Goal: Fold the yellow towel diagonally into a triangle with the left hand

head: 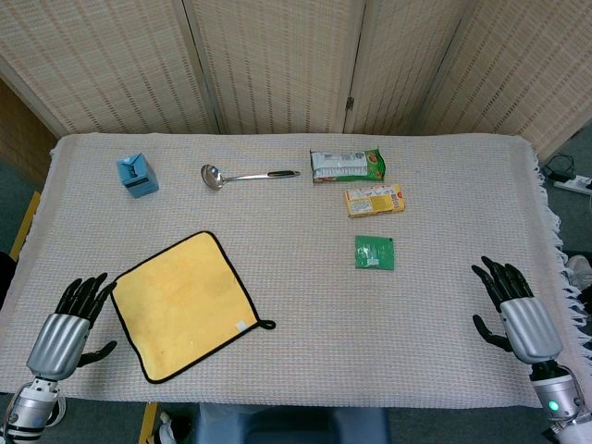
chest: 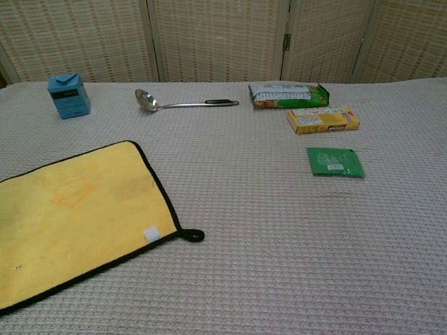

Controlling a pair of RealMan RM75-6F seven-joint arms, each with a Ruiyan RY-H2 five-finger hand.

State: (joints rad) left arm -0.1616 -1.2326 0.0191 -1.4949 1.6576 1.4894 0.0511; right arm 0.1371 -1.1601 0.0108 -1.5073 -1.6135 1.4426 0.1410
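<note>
So the yellow towel point(head: 184, 305) was lying flat and unfolded on the table point(head: 296, 370), over toward the front left corner, turned at an angle so its corners pointed off diagonally. It had black trim all round, a little white tag near one corner and a black hanging loop point(head: 265, 324) sticking out toward the middle of the table. In the chest view the towel point(chest: 70, 216) ran off the left edge of the shot.

The left hand point(head: 74, 319) sat just beside the towel's left corner, palm down with fingers spread out and holding nothing. Fingertips looked very near the black edge, but I couldn't tell if they actually touched it. The right hand point(head: 513, 305) was way over at the front right of the table, well apart from everything, also open with fingers fanned and nothing in it. Neither hand showed up in the chest view.

Other stuff on the cloth: a small blue carton point(head: 137, 175) at the back left, a metal ladle point(head: 245, 175) lying beside it with the bowl pointing left, then a green and silver snack pack point(head: 347, 166), a yellow box point(head: 375, 200) just in front of that, and a flat green packet point(head: 375, 252) nearer still. All of those were well away from the towel
</note>
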